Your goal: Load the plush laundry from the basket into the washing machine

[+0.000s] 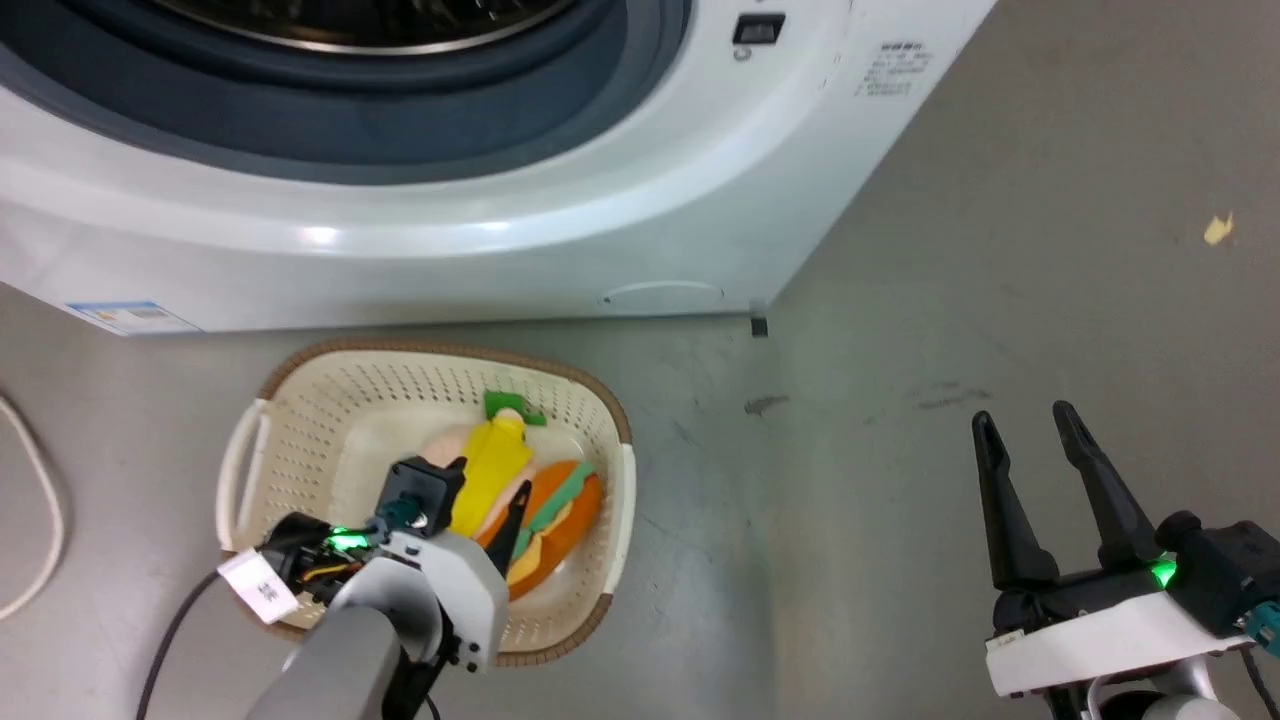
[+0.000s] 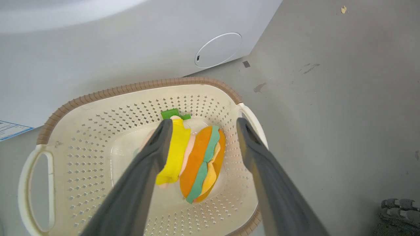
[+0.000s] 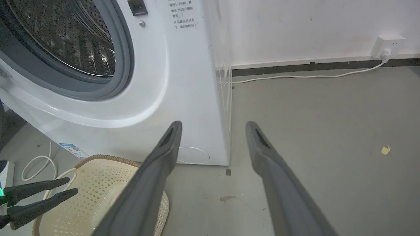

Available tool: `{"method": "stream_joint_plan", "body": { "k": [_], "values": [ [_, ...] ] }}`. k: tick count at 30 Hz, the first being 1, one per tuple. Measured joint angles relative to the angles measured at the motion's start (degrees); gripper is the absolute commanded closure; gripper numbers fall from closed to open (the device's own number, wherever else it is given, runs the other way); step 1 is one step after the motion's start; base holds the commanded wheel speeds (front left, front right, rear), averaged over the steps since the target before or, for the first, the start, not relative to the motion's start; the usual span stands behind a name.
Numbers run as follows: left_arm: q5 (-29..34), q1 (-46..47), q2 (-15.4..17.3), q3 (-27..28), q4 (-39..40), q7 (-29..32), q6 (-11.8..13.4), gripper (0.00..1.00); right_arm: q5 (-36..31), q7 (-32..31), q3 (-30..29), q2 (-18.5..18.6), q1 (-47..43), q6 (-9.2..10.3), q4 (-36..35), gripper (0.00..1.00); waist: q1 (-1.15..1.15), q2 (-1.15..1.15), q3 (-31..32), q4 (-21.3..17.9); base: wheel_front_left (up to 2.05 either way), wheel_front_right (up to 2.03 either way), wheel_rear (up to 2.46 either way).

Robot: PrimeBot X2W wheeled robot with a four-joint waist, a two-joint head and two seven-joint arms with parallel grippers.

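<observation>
The plush laundry [image 2: 197, 160] is lying in the bottom of the basket [image 2: 131, 88], yellow bit right beside the orange cushion part. The left gripper [image 2: 204, 125] is down over the basket, spread wide and not clamped on anything. One finger [image 2: 144, 170] covers most of the pale head in the wrist view, and it's hard to say if it's touching the toy. From the head camera the wrist housing [image 1: 440, 580] blocks a good chunk of the toy. The right gripper [image 1: 1025, 415] hangs well off to the basket's right over the floor [image 1: 900, 500], fingers apart and empty. The washing machine [image 1: 500, 230] sits just behind the basket, with its drum [image 3: 65, 39] cut off at the frame edge.
</observation>
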State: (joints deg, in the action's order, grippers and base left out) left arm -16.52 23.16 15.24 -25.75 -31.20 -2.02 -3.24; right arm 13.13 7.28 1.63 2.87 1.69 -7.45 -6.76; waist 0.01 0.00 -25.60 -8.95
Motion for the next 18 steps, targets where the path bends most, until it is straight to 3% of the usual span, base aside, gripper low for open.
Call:
{"method": "stream_joint_plan", "body": {
  "k": [18],
  "values": [
    [-9.6, 11.4, 5.3, -7.6, -13.4, 3.0, -1.0, 0.0, 4.6, 2.2, 3.8, 0.0, 0.3, 0.0, -2.4, 0.0, 0.0, 0.0, -10.2, -3.4, 0.0, 0.0, 0.0]
  ]
}}
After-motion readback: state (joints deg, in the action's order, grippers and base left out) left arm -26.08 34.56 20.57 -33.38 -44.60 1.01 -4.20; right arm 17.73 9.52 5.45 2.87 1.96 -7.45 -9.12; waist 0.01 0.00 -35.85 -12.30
